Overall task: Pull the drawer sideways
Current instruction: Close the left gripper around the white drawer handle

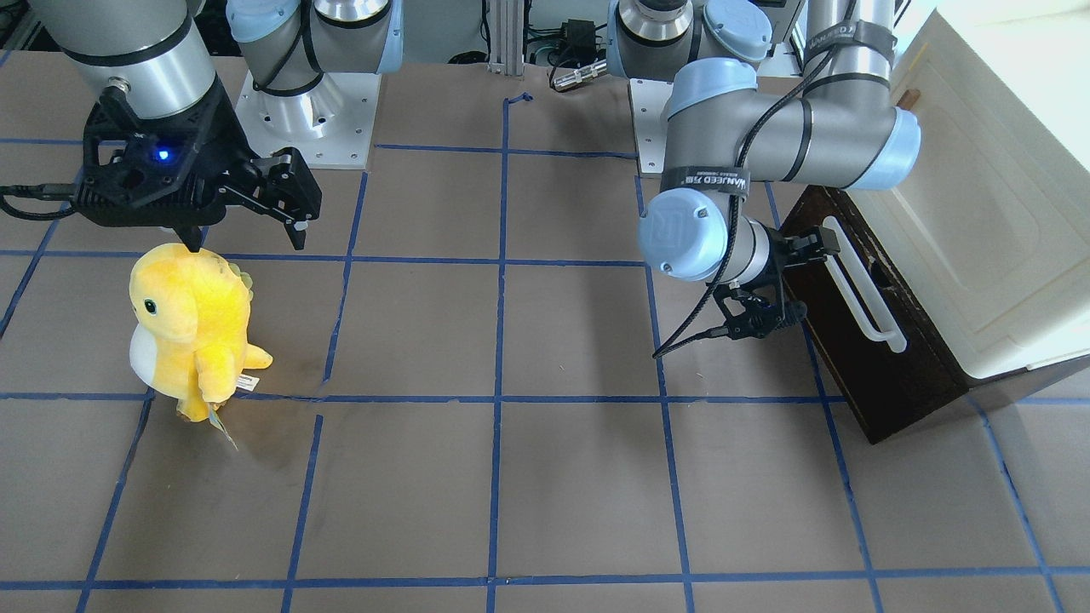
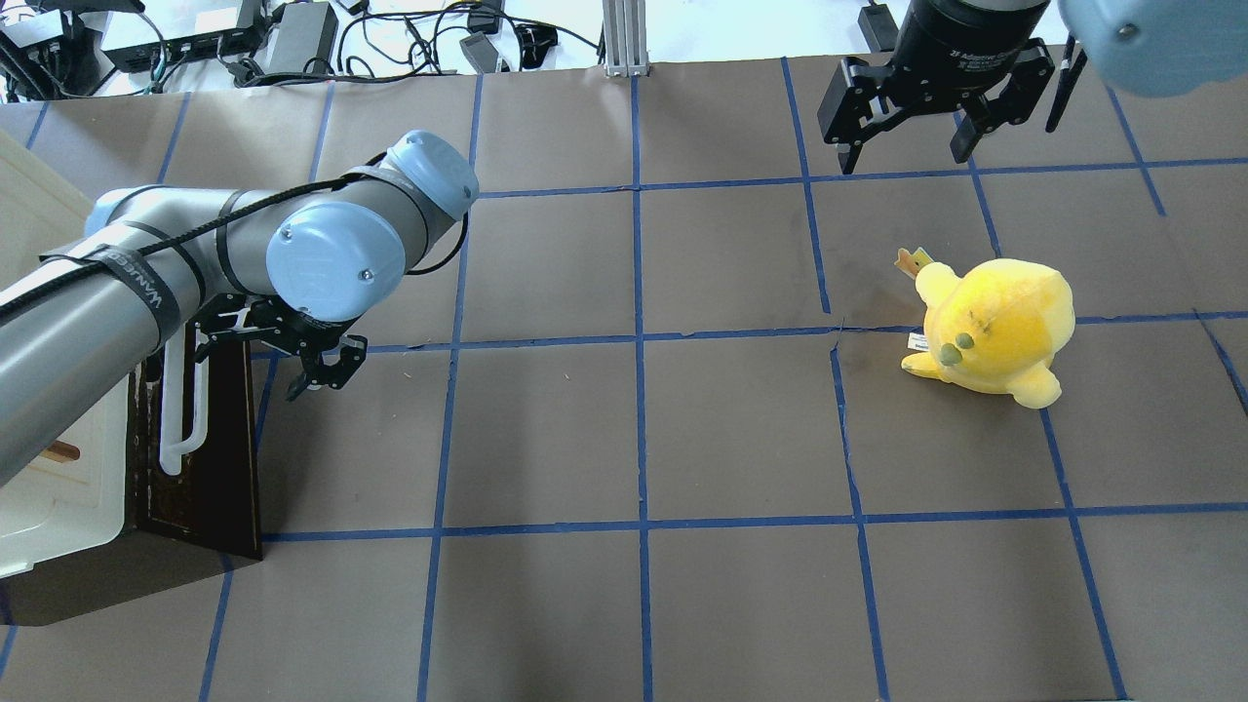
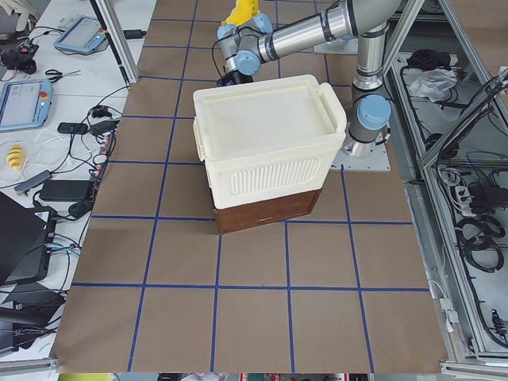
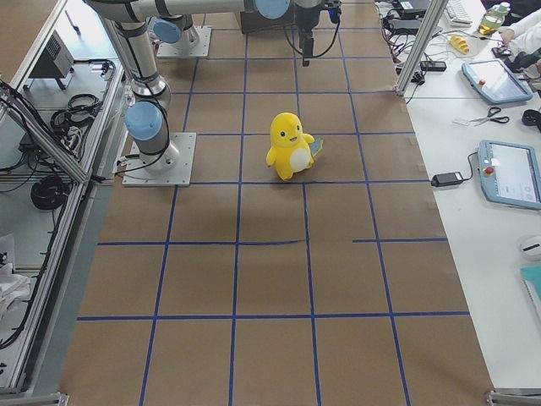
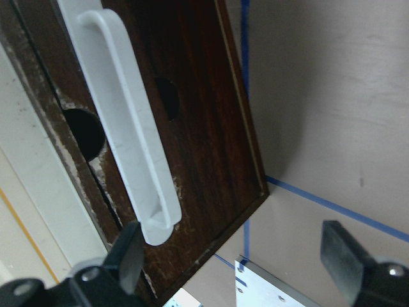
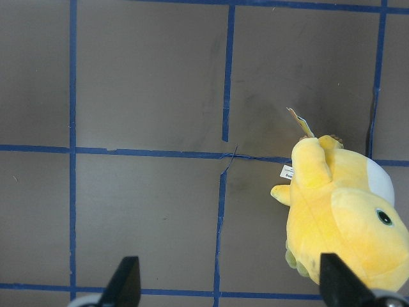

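Note:
The dark brown drawer (image 1: 860, 375) with its long white bar handle (image 1: 862, 298) sits under a cream-white box. It also shows in the overhead view (image 2: 210, 468) and the left wrist view (image 5: 198, 109). My left gripper (image 1: 794, 281) is open and empty right in front of the drawer's face. In the left wrist view the gripper (image 5: 233, 256) has one finger (image 5: 128, 252) beside the handle's (image 5: 128, 134) end, and nothing is between the fingers. My right gripper (image 2: 907, 154) is open and empty, hovering far from the drawer.
A cream-white box (image 1: 996, 196) rests on top of the drawer unit at the table's left end (image 3: 266, 139). A yellow plush toy (image 2: 994, 327) stands on the right half, just below my right gripper (image 6: 230, 284). Blue tape lines grid the brown table.

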Motion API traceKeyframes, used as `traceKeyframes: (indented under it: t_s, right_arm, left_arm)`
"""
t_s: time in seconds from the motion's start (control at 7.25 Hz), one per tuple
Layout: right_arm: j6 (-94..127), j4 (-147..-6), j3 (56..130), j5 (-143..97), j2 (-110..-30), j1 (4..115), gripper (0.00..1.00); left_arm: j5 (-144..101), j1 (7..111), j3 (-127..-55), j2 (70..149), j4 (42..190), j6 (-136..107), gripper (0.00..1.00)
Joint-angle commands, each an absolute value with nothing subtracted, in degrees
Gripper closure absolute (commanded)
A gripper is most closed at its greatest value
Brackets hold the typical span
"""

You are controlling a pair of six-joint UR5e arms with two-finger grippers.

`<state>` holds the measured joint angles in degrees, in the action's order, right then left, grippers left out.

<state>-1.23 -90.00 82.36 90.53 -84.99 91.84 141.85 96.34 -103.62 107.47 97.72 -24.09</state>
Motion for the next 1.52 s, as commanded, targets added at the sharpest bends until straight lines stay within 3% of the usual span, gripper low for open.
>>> traceKeyframes:
  t_s: [0.0, 0.28, 0.55, 1.1, 1.38]
  right_arm:
    - [-1.23, -90.00, 82.35, 90.53, -84.99, 91.85, 0.00]
    - [-1.23, -90.00, 82.35, 90.53, -84.99, 91.85, 0.00]
    - [-1.23, -90.00, 82.35, 90.53, -84.99, 91.85, 0.00]
    - [-1.23, -90.00, 82.35, 90.53, -84.99, 91.85, 0.00]
    - [-1.23, -90.00, 82.35, 90.53, -84.99, 91.85, 0.00]
  left_arm:
    - [151.33, 96.42, -105.82, 110.55, 98.44, -27.84, 0.02]
    - [156.93, 96.24, -107.48, 113.02, 98.44, -32.58, 0.13]
    - [159.86, 95.89, -108.54, 114.43, 98.53, -34.80, 0.48]
    - [162.33, 93.78, -108.55, 114.26, 98.61, -34.81, 0.48]
    - [161.72, 93.87, -108.46, 114.00, 98.70, -34.89, 0.61]
